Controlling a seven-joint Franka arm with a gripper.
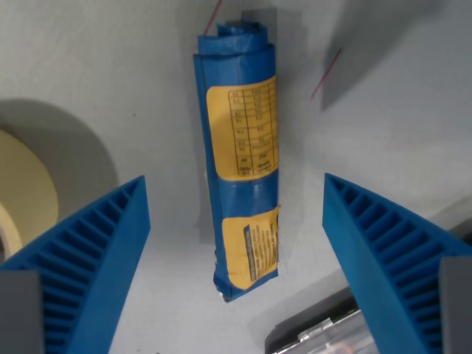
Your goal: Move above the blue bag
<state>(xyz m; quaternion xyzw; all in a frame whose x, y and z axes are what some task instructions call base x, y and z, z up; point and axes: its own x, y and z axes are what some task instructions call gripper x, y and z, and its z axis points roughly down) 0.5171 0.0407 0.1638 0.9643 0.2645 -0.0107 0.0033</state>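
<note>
A rolled blue bag [240, 158] with yellow printed labels lies on the pale table, running from the top middle down to the lower middle of the wrist view. My gripper [236, 214] hangs above it and is open, one ribbed blue finger [88, 251] on the wrist view's left and the other finger [387, 251] on the right. The bag lies in the gap between the two fingers and touches neither. Nothing is held.
A cream roll of tape [22, 195] sits at the wrist view's left edge. A dark object with a clear shiny part [317, 335] shows at the bottom right. Thin red marks [326, 72] lie on the table near the top.
</note>
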